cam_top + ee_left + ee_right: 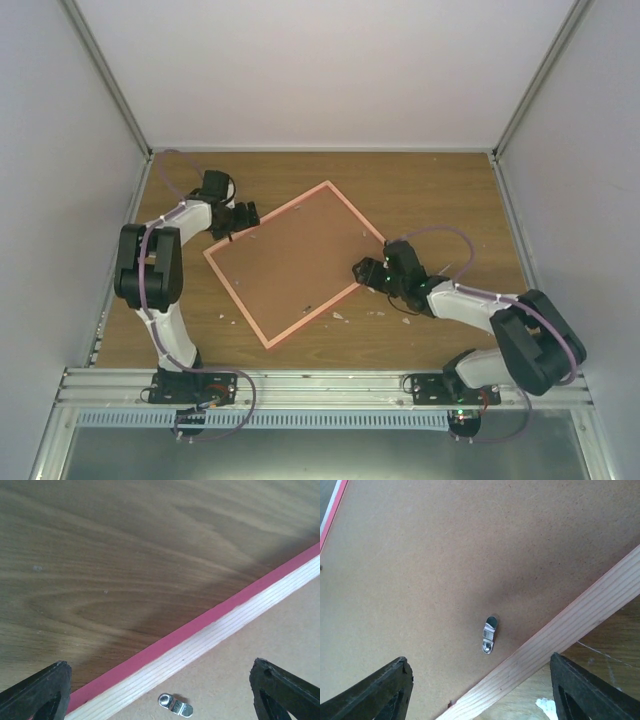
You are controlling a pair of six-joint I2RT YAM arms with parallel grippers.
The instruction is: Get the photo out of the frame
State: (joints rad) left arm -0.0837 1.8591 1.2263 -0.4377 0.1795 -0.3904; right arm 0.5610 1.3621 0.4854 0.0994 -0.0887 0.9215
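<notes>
The pink-red frame (262, 330) lies face down and turned like a diamond on the table, its brown fibreboard back (290, 262) up. The photo is hidden under that back. My left gripper (243, 222) is open over the frame's left edge; in the left wrist view the pink rim and pale wood edge (200, 635) run diagonally, with a small metal turn clip (175, 705) between the fingers. My right gripper (362, 272) is open over the frame's right edge; the right wrist view shows another metal clip (489, 635) on the fibreboard beside the wood edge (560, 645).
The wooden table (440, 190) is enclosed by white walls with metal posts. Small white scraps (340, 316) lie on the wood near the frame's lower right edge. A metal rail (320, 385) runs along the near edge by the arm bases.
</notes>
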